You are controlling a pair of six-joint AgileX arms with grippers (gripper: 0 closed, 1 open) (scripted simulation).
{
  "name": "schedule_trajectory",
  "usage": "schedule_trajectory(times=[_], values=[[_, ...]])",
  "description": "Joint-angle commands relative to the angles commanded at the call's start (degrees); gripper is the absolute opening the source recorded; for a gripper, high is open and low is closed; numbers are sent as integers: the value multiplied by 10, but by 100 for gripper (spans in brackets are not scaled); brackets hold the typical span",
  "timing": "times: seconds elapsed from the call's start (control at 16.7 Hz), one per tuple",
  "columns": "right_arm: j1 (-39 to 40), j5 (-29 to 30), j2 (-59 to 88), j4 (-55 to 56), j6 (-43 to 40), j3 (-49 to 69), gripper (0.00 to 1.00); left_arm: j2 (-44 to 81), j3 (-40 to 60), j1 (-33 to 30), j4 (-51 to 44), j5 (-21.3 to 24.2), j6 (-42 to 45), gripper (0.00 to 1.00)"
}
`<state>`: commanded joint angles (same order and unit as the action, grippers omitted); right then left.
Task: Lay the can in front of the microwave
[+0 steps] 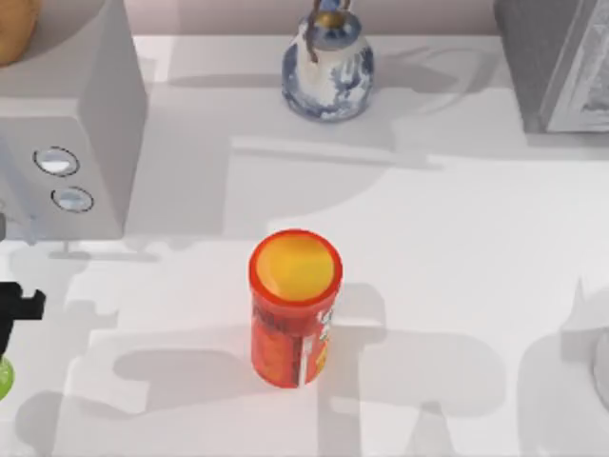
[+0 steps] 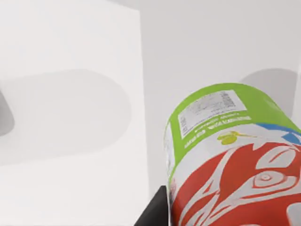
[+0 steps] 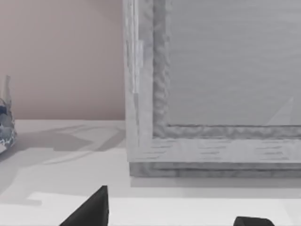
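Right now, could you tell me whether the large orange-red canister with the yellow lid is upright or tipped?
Upright: the orange-red canister stands on its base mid-table, its round yellow lid facing the overhead camera.

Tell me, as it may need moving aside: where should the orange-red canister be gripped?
Grip the orange-red canister across its round side wall, below the yellow lid, coming in level from the right side of the table. It stands upright, and the open right gripper is free.
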<state>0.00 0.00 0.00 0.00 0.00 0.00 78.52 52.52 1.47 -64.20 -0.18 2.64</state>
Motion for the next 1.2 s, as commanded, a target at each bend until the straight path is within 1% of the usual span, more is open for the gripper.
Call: schedule_trajectory(times=[0.36,1.14,1.2], values=[[0,0,0,0,0,0,100,1,-11,2,15,1,0,0],[0,0,0,0,0,0,100,1,-11,2,15,1,0,98],[0,0,0,0,0,0,100,1,-11,2,15,1,0,100]])
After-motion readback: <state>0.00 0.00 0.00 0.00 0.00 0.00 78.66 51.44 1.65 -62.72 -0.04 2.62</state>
